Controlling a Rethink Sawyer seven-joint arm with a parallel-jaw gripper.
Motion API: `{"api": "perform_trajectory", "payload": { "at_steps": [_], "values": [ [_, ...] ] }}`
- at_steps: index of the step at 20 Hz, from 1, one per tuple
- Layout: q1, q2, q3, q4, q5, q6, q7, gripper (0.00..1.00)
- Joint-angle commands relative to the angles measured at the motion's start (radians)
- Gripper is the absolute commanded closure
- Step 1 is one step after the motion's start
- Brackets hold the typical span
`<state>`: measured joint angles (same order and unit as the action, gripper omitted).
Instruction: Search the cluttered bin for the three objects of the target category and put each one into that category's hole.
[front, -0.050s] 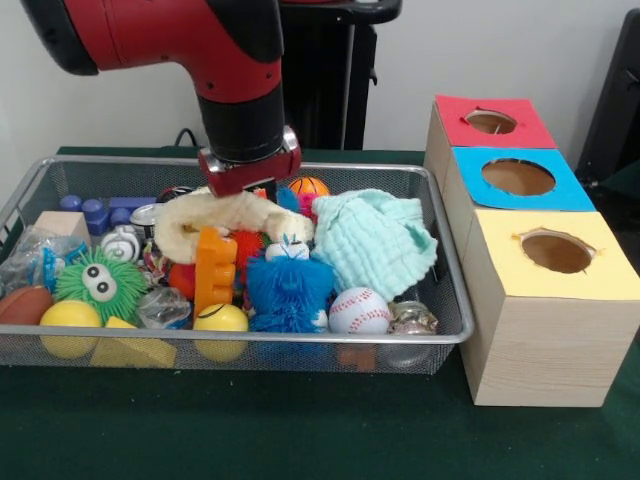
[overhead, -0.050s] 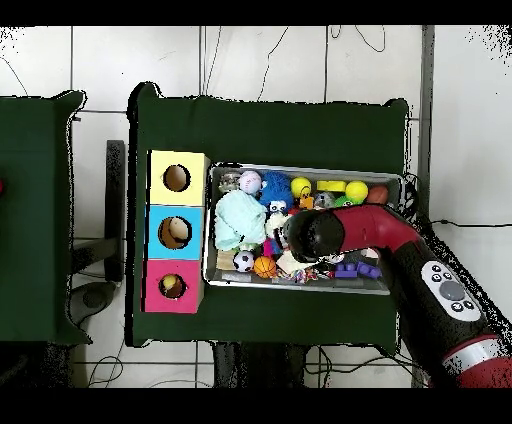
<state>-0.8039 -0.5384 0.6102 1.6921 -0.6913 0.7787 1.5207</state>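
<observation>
My gripper (front, -0.050s: 258, 188) reaches down into the middle of the wire bin (front, -0.050s: 455, 330), and its tip is hidden behind a cream fuzzy cloth (front, -0.050s: 200, 225). Round it lie an orange block (front, -0.050s: 215, 268), a blue furry toy (front, -0.050s: 288, 287), a mint cloth (front, -0.050s: 378, 240), a baseball (front, -0.050s: 359, 310), a small basketball (front, -0.050s: 309, 186), a green spiky ball with eyes (front, -0.050s: 100, 284) and two yellow balls (front, -0.050s: 70, 320) (front, -0.050s: 220, 320). In the overhead view the arm's wrist (overhead, -0.050s: 310, 235) covers the gripper above the bin (overhead, -0.050s: 300, 170).
Three wooden boxes with round holes stand beside the bin: red (front, -0.050s: 490, 122), blue (front, -0.050s: 518, 177) and yellow (front, -0.050s: 556, 250); overhead they are yellow (overhead, -0.050s: 177, 178), blue (overhead, -0.050s: 174, 232) and red (overhead, -0.050s: 172, 286). The bin also holds blue bricks (front, -0.050s: 100, 212), a brown football (front, -0.050s: 22, 305) and a yellow wedge (front, -0.050s: 130, 348).
</observation>
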Motion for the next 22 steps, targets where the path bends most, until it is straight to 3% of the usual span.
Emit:
{"api": "perform_trajectory", "payload": {
  "at_steps": [1,13,22],
  "values": [
    [-0.001,-0.089,-0.015,-0.038,0.007,0.1,-0.107,1.0],
    [0.001,-0.181,-0.018,-0.01,0.042,0.178,-0.112,1.0],
    [0.026,-0.235,-0.04,-0.023,-0.003,0.212,-0.13,1.0]
  ]
}}
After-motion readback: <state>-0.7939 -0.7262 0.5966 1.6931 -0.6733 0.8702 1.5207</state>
